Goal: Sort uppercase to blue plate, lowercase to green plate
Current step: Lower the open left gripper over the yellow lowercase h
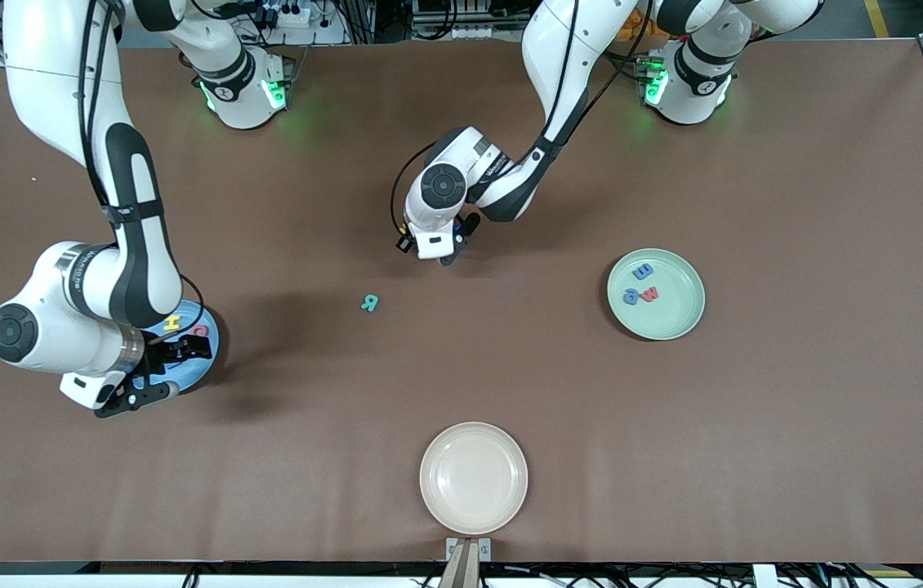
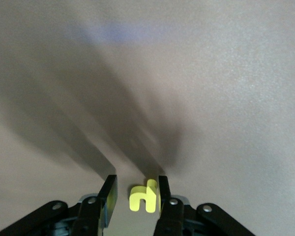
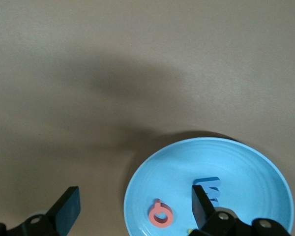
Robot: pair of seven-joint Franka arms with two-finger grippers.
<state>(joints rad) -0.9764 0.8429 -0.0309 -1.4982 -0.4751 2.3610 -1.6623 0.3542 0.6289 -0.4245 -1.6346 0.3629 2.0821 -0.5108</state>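
Brown table (image 1: pixel 796 425), mid: left gripper (image 2: pixel 135 196) part open around yellow n (image 2: pixel 143 197) — pinch, lift straight, carry to green plate (image 1: pixel 678 322). Right gripper (image 3: pixel 132 209) spread over blue plate (image 3: pixel 246 162) — waits.

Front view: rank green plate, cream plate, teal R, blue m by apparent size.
1. Cream plate, though it sits nearest the camera, so its lead over the green plate is unsure.
2. Green plate.
3. Teal R and blue m look alike.

The front view looks steeply down from high across the table (image 1: pixel 510 367), facing both robot bases and taking in its whole surface. Each wrist view looks down past its own fingers from close above: the left onto bare tabletop, the right onto the blue plate (image 3: pixel 246 162), which the front view also shows (image 1: pixel 204 359).
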